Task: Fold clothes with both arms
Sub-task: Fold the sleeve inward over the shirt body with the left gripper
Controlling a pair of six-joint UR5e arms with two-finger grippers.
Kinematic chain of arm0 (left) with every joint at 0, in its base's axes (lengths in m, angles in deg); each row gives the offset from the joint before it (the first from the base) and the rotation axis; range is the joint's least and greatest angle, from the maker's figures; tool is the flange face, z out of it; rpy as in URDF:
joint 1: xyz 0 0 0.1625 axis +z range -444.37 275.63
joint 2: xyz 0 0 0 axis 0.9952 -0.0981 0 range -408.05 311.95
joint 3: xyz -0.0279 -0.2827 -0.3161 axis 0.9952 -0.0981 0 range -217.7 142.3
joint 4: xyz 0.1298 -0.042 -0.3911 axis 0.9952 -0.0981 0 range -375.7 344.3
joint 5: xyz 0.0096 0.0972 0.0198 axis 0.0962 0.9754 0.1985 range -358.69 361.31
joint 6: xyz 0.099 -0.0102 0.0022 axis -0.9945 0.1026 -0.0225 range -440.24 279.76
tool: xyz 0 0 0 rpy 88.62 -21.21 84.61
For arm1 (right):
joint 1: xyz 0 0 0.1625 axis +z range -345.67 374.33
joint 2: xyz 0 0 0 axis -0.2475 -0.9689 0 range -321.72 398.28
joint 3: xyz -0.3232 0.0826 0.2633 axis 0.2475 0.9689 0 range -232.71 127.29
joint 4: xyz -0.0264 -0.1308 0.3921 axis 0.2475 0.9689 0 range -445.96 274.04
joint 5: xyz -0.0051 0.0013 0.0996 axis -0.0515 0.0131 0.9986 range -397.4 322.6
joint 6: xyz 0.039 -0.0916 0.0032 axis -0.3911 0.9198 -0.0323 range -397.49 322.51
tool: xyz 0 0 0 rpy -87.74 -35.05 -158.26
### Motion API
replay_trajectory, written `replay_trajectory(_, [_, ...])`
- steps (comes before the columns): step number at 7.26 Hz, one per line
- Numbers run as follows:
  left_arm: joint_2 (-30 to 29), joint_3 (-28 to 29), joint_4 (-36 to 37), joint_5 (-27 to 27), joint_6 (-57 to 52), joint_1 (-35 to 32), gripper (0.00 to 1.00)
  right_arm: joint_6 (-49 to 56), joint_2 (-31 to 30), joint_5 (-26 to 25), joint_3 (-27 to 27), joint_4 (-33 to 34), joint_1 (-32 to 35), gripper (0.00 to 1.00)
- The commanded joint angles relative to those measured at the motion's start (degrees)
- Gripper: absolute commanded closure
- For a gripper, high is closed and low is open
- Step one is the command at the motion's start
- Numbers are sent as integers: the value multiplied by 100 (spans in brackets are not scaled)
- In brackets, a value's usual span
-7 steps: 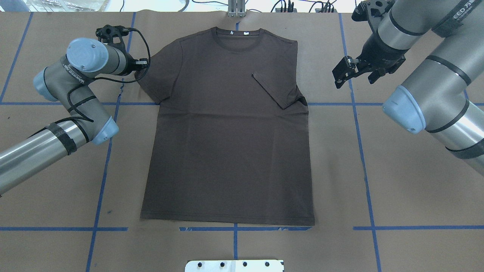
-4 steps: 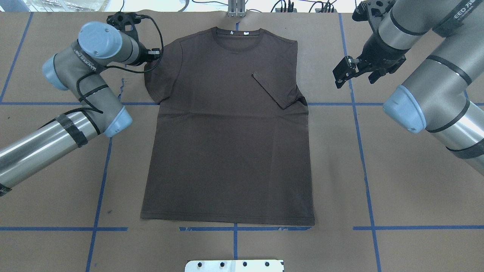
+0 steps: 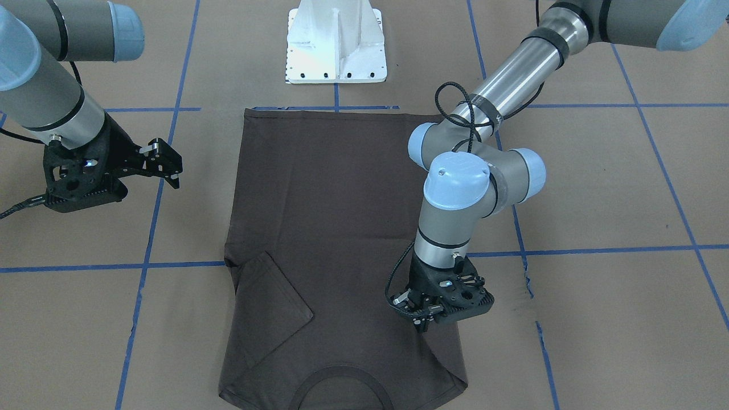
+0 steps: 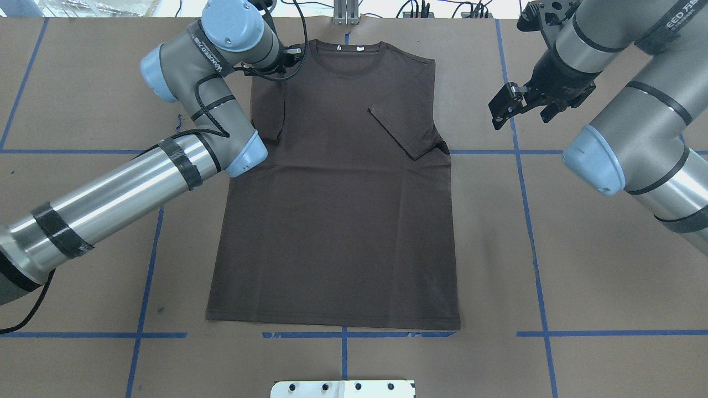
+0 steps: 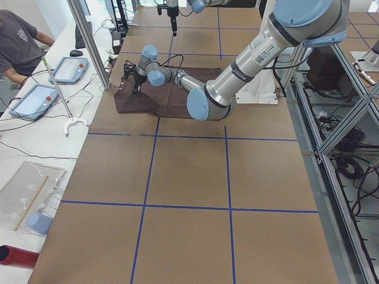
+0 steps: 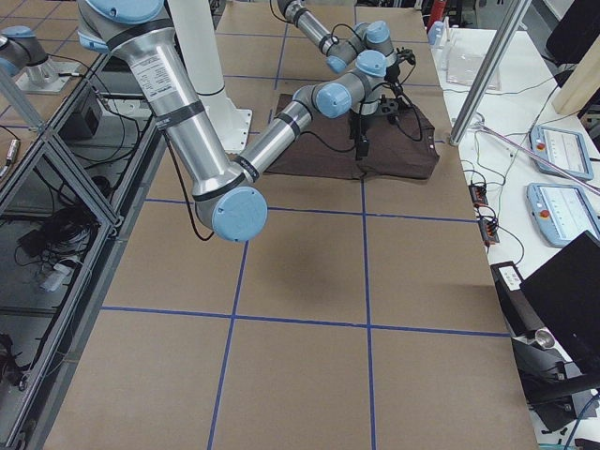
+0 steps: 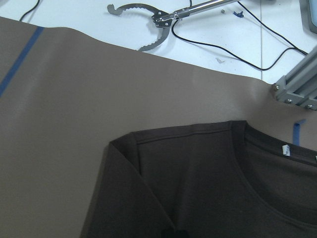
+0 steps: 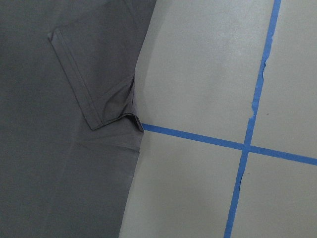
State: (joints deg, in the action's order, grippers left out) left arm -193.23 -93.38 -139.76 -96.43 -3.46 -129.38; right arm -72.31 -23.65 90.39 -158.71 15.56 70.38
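Overhead, front views oppose; share T-shirt point(image 4: 332, 221).

This is a robotics lab. An industrial left arm point(image 4: 110, 193) and right arm point(image 4: 636, 127) stand at a white pedestal base point(image 3: 336, 45). They reach over a bench point(image 4: 608, 265) covered in brown paper and marked into a grid with blue tape point(image 4: 498, 152). 2 teach pendants point(image 5: 32, 100) lie on a white side table point(image 5: 35, 148), where a person point(image 5: 18, 41) sits. An aluminium frame point(image 5: 346, 127) runs along the robot's side.

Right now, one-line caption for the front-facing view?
T-shirt flat on the papered table, one sleeve folded in; left gripper grips the opposite side, right gripper hovers open beside it.
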Motion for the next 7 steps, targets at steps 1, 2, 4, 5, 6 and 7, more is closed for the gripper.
replay_trajectory(1, [-116,496,-477,27,83,124,100,-7,-3,0,0,0,2,0])
replay_trajectory(2, [-116,506,-540,27,48,142,34,-8,6,-9,0,0,2,0])
replay_trajectory(4, [-116,392,-672,18,13,248,0,-51,-3,-9,0,0,11,0])
replay_trajectory(5, [-20,-78,-516,-95,-222,222,0,-147,-29,-17,-44,9,11,0])
replay_trajectory(6, [259,-736,52,-601,-442,213,0,-557,-151,-18,-131,0,2,0])
replay_trajectory(7, [628,-1699,945,-763,-714,213,0,-796,-335,-18,-358,0,-85,0])
